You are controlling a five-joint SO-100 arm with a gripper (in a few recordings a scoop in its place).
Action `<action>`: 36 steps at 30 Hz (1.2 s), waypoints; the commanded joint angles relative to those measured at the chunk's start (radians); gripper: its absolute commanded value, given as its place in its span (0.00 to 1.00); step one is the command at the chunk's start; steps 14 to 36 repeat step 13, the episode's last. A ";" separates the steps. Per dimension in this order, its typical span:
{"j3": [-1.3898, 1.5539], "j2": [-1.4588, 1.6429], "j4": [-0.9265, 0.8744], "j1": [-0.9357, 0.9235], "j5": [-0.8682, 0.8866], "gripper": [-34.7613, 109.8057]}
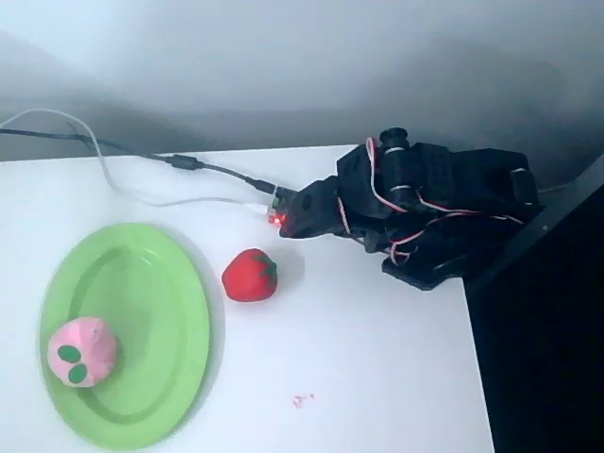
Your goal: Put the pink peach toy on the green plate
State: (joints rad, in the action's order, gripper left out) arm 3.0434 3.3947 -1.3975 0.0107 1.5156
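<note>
The pink peach toy [82,351], with two dark green leaf spots, rests on the lower left part of the light-green oval plate [156,293], near its left rim. My black arm [425,208] lies folded at the table's back right, far from the plate. Its fingers cannot be made out in the dark mass, and nothing is seen held.
A red strawberry toy [250,275] with a green top lies just right of the plate. Cables [142,160] run along the back left to a board with a red light [276,219]. The table's right edge [477,349] drops into a dark gap.
</note>
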 commanded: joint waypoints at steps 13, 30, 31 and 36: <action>0.057 0.023 -0.008 0.017 -0.008 0.25; 0.057 0.023 -0.008 0.017 -0.008 0.25; 0.057 0.023 -0.008 0.017 -0.008 0.25; 0.057 0.023 -0.008 0.017 -0.008 0.25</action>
